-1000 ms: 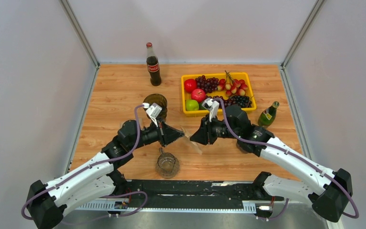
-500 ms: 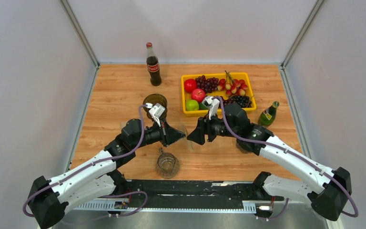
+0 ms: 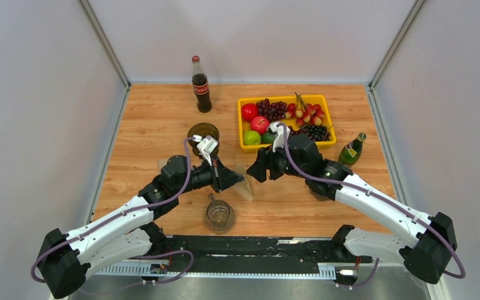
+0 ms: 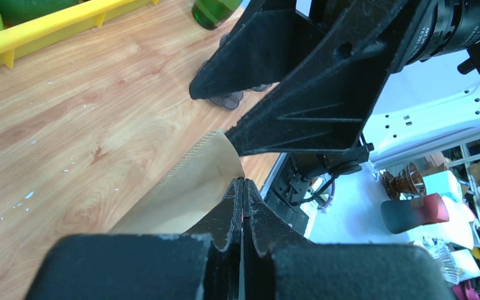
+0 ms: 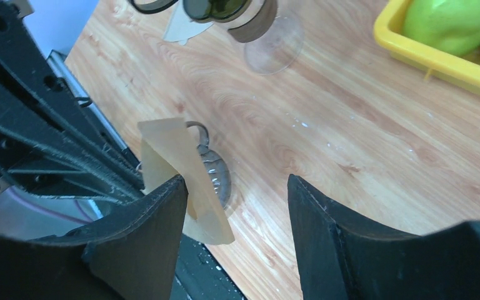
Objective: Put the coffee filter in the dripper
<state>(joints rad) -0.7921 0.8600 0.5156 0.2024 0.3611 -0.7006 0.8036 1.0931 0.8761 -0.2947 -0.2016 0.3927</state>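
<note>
The left tool (image 4: 242,187) is pinched together on one edge of the brown paper coffee filter (image 5: 181,162), holding it off the bench (image 3: 156,125). The right tool (image 5: 236,182) faces it with its fingers spread apart. One finger is just beside the filter's free edge, but I cannot tell whether it touches. The amber glass dripper (image 3: 203,132) stands just behind the left tool, and a handled glass cup (image 3: 219,215) sits on its near side.

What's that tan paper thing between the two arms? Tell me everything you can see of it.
It is the coffee filter: thin tan paper, folded flat, with a crimped seam along one edge. It hangs tilted in the air above the wooden table. The left gripper is shut on one edge. The right gripper is open, one finger right beside the paper; contact cannot be told.
</note>
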